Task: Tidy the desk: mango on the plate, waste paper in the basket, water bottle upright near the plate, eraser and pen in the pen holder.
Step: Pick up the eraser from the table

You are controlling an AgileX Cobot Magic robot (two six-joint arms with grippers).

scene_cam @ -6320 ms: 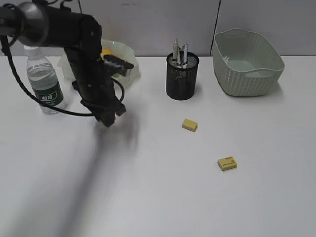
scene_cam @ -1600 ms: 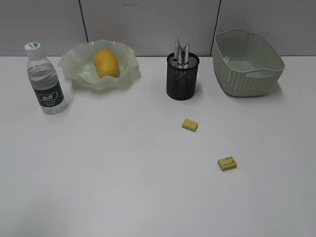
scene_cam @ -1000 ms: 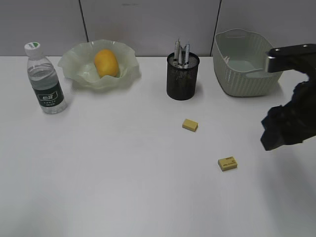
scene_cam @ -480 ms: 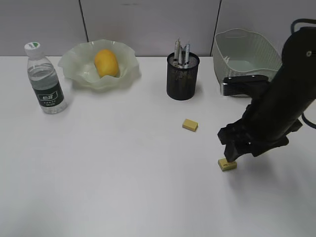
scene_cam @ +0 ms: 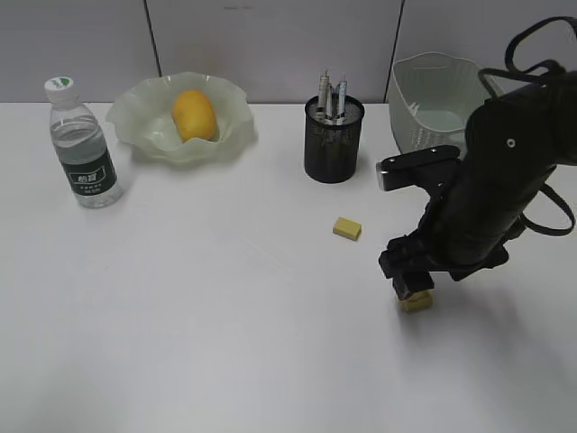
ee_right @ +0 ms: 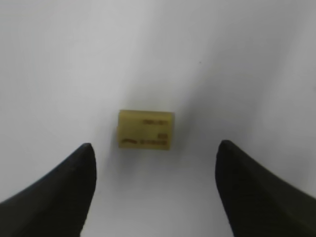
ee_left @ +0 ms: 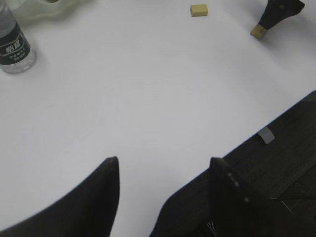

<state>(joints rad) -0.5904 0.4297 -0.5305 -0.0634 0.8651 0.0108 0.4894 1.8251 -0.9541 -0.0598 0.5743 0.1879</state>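
- Right gripper [scene_cam: 410,287] hung just above the small yellow rectangular eraser [ee_right: 145,129], fingers [ee_right: 59,190] spread wide either side, not touching it.
- Second yellow eraser [scene_cam: 346,227] lay on the white desk [scene_cam: 198,298], up-left of that gripper; black mesh pen holder [scene_cam: 333,142] with pens sat beyond it.
- Left gripper [ee_left: 163,170] was apart, empty, over the desk's near edge.
- Yellow-orange mango [scene_cam: 194,115] sat in the pale green wavy-rimmed plate [scene_cam: 144,113].

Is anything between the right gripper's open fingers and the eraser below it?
No. In the right wrist view the eraser lies on bare white desk, centred ahead of the right gripper, fingers apart and not touching it.
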